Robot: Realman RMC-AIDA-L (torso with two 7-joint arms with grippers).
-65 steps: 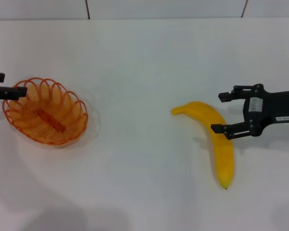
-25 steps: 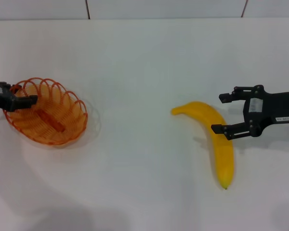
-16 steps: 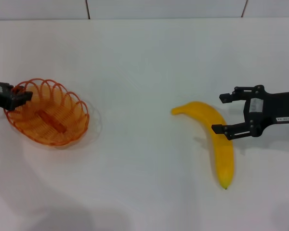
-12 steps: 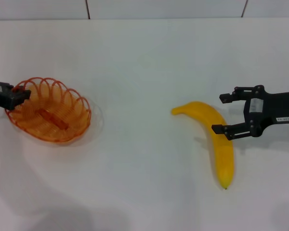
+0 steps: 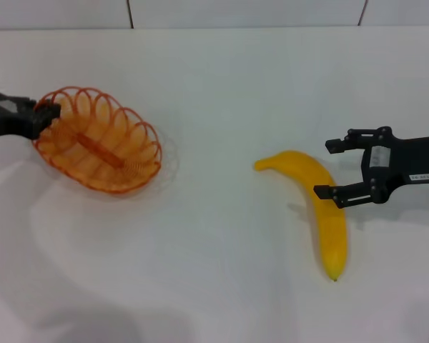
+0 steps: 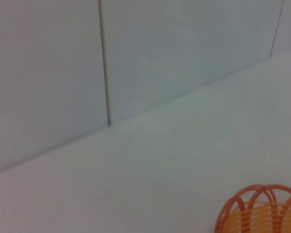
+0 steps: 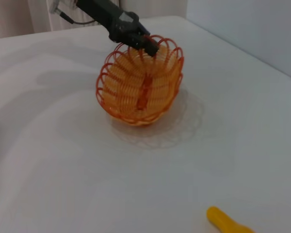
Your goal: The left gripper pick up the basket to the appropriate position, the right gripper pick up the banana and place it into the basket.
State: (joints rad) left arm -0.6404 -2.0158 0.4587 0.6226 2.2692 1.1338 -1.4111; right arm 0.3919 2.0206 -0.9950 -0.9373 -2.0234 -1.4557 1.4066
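The orange wire basket (image 5: 100, 148) hangs tilted just above the white table at the left, over its own shadow. My left gripper (image 5: 50, 113) is shut on the basket's left rim. The right wrist view shows the same grip (image 7: 152, 48) on the basket (image 7: 140, 90). A piece of the basket's rim (image 6: 260, 208) shows in the left wrist view. The yellow banana (image 5: 322, 214) lies on the table at the right. My right gripper (image 5: 324, 168) is open beside the banana's upper part, its fingers higher than it. The banana's end (image 7: 223, 221) shows in the right wrist view.
The white table (image 5: 222, 250) stretches between the basket and the banana with nothing on it. A tiled wall (image 5: 243, 13) runs along the table's far edge.
My left gripper has closed on the basket's rim, lifted it and carried it to the right and a little farther back. The right gripper and the banana have not moved.
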